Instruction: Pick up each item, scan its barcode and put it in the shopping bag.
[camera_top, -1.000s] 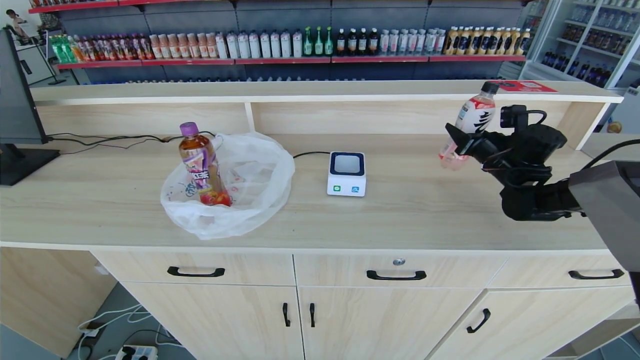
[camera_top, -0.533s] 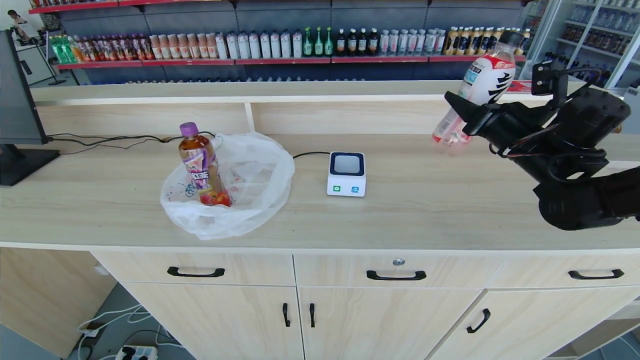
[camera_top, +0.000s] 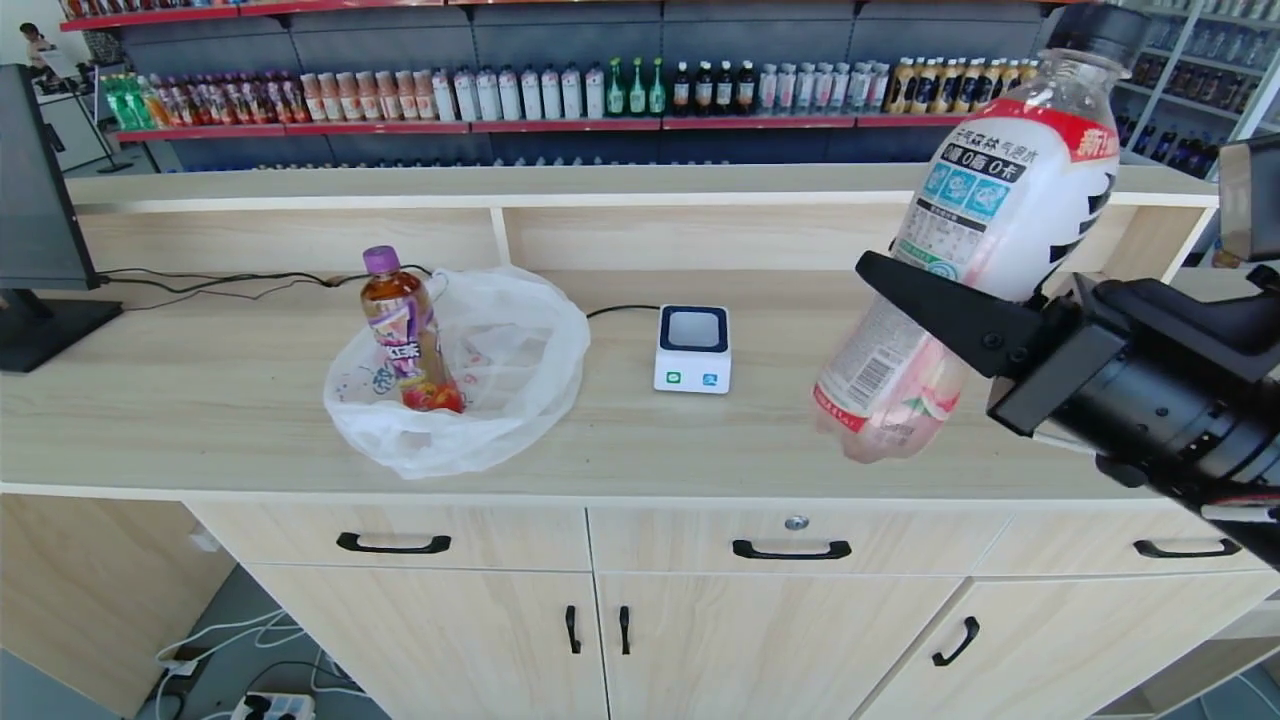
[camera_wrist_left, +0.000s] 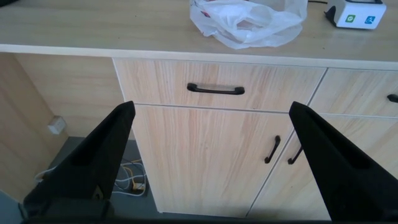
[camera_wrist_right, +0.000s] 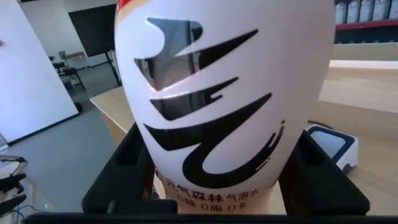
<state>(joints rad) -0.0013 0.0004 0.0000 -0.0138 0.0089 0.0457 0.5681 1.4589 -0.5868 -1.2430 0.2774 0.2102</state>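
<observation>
Head view: right jaws clamp glossy curved plastic bottle (camera_top: 1000, 200); left jaws spread.

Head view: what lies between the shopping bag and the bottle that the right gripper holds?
The white scanner stands on the counter between bag and bottle, seen in the head view.

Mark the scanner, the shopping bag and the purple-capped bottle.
white scanner box (camera_top: 692, 368): head view, front face.
white plastic shopping bag (camera_top: 525, 345): head view, side wall.
purple-capped tea bottle (camera_top: 400, 335): head view, label.
</observation>
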